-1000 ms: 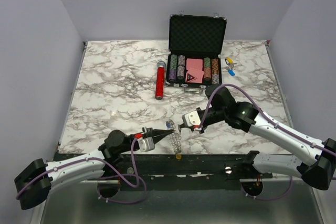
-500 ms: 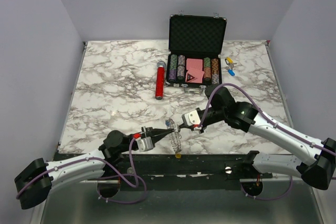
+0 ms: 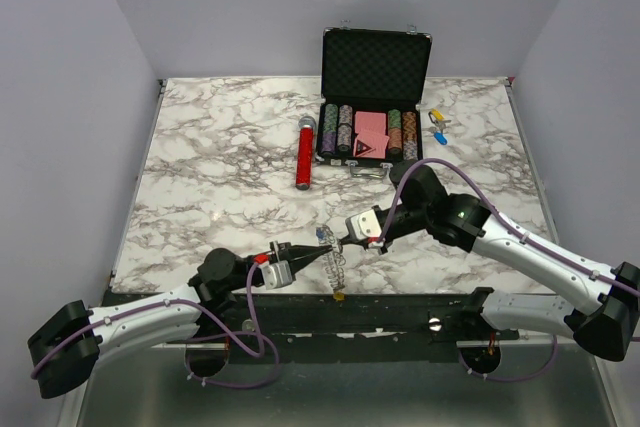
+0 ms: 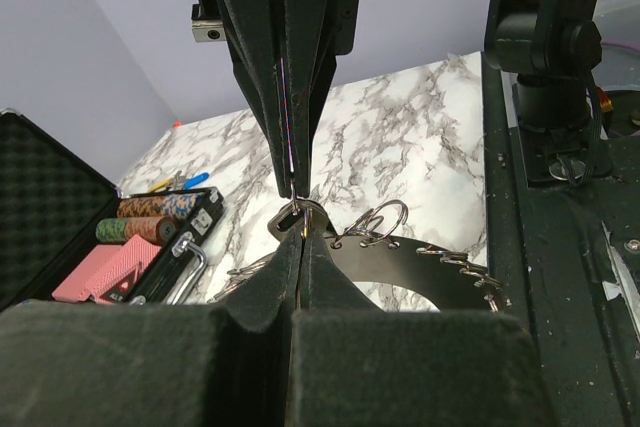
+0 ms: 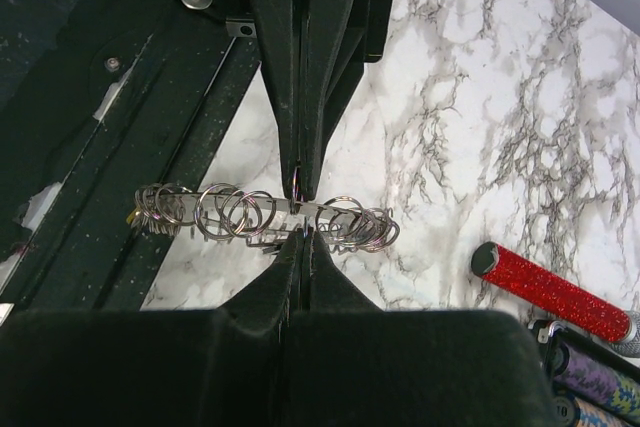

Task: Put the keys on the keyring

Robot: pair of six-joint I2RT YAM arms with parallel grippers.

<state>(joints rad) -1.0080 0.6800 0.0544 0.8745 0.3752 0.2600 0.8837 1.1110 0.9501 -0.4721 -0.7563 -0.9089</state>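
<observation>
Left gripper (image 3: 318, 250) and right gripper (image 3: 343, 243) meet tip to tip, each apparently pinching the keyring (image 3: 337, 269), whose length runs crosswise between them.

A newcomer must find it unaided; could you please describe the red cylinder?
On the marble table, look to the open black case of poker chips at the far edge. Just left of it lies the red cylinder, glittery, with a silvery far end: the only long red thing there.
</observation>
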